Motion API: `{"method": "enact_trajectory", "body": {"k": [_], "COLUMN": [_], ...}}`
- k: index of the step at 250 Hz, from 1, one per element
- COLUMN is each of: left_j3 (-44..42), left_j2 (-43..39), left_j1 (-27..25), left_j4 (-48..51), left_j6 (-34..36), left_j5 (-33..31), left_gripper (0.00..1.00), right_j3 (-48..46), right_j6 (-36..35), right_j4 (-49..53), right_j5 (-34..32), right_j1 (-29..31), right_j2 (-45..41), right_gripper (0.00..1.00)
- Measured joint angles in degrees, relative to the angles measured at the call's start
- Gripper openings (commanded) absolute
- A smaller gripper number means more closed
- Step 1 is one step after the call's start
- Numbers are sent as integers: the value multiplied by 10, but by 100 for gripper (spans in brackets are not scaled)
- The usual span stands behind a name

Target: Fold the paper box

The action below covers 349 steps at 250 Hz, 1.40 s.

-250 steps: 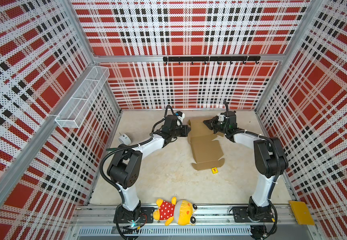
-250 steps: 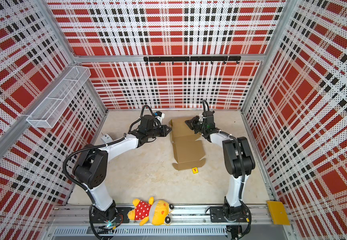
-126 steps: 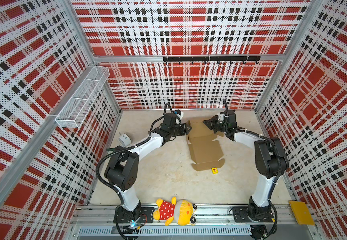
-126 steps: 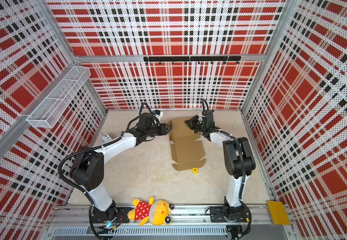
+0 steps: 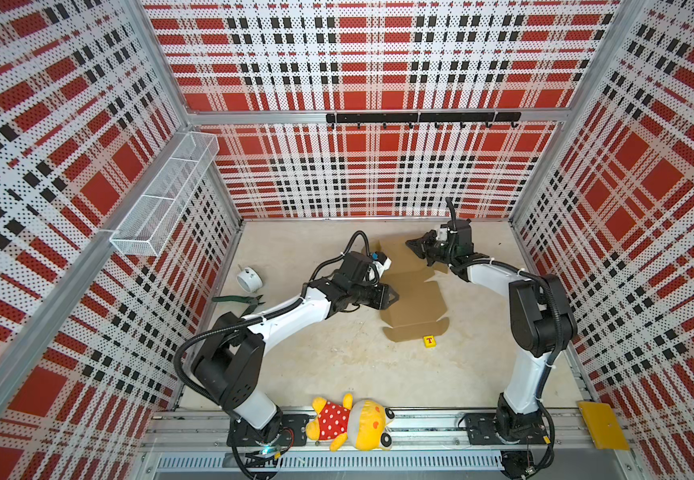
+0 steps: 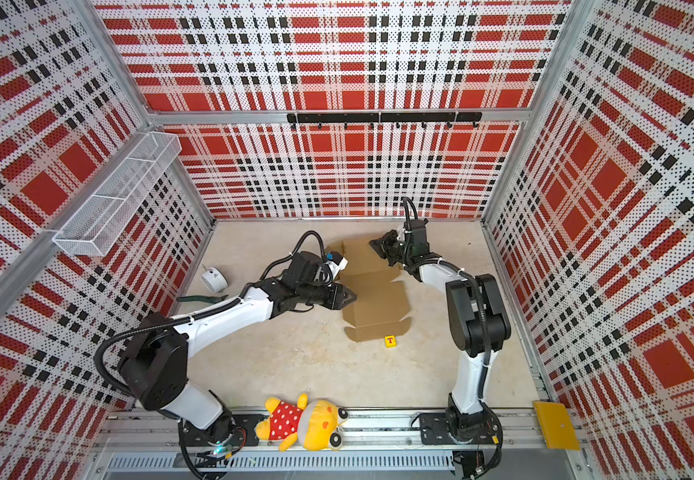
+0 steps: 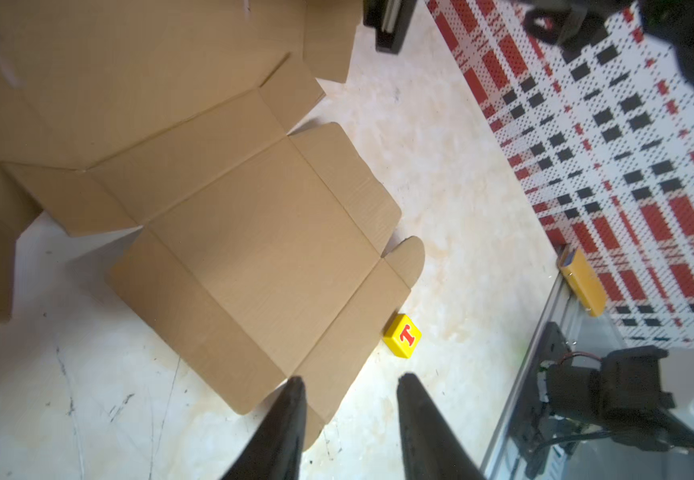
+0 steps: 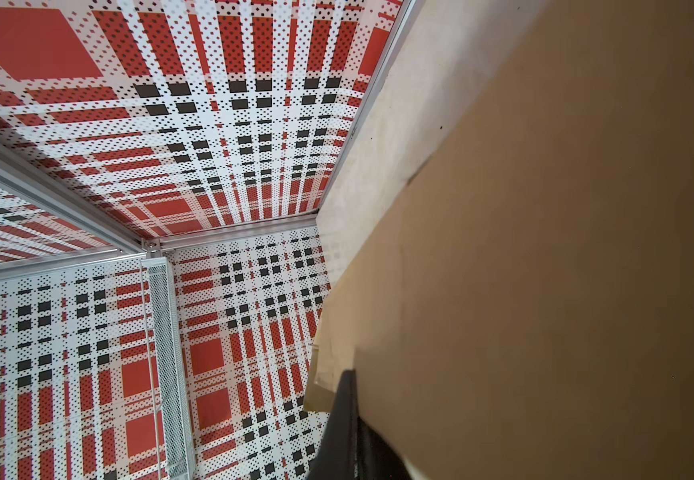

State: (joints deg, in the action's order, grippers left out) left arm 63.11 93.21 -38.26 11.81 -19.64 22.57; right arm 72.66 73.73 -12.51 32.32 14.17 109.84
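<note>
Paper box (image 5: 414, 299) of plain brown cardboard lies unfolded on the pale tabletop (image 5: 337, 374), between two black-and-white robot arms and towards the back wall. Every position that follows is given from this paper box. Its middle panel and the flaps at its near end, the end towards the arm bases, lie flat with their creases showing. The far panel looks tilted up off the tabletop, though how steeply is hard to tell.

The left claw (image 5: 395, 297) hovers over the box's left edge. In the left wrist view (image 7: 351, 378) its jaws stand partly apart and hold nothing, with a flap corner below them. The right claw (image 5: 414, 246) is at the box's far right corner. It is closed, and in the right wrist view one of its fingers (image 8: 347, 399) lies against the cardboard, so it appears to pinch the far panel's edge.

A yellow plush toy (image 5: 349, 422) lies well beyond the near end, on the front rail. A flat yellow plate (image 5: 603, 424) sits further right on that rail. A white tape roll (image 5: 249, 279) and green pliers (image 5: 237, 299) rest well apart from the box, to its left. A small yellow cube (image 5: 429, 340) marked with a red T sits just beside the near flap.

Judging from this, folding has barely begun. No wall stands and no tab is tucked. Raising the sides, locking the tabs and closing the lid all remain.
</note>
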Motion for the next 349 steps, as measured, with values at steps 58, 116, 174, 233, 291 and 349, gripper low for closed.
{"method": "enact_trajectory", "body": {"k": [58, 116, 174, 233, 291, 349], "left_j3": [17, 55, 84, 101, 103, 103], "left_j2": [94, 160, 194, 207, 208, 206], "left_j1": [0, 5, 6, 5, 1, -1], "left_j4": [6, 37, 70, 99, 108, 108], "left_j6": [31, 39, 39, 38, 38, 42], "left_j5": [-43, -86, -124, -179, -205, -209], "left_gripper": [14, 8, 6, 0, 0, 11], "right_j3": [-3, -9, -12, -16, -20, -22], "right_j6": [0, 3, 4, 4, 4, 4], "right_j4": [-6, -17, -23, -29, -35, -38], "right_j5": [1, 2, 2, 2, 2, 2], "right_j1": [0, 0, 0, 0, 0, 0], "right_j2": [0, 0, 0, 0, 0, 0], "right_gripper": [3, 2, 2, 2, 2, 2]}}
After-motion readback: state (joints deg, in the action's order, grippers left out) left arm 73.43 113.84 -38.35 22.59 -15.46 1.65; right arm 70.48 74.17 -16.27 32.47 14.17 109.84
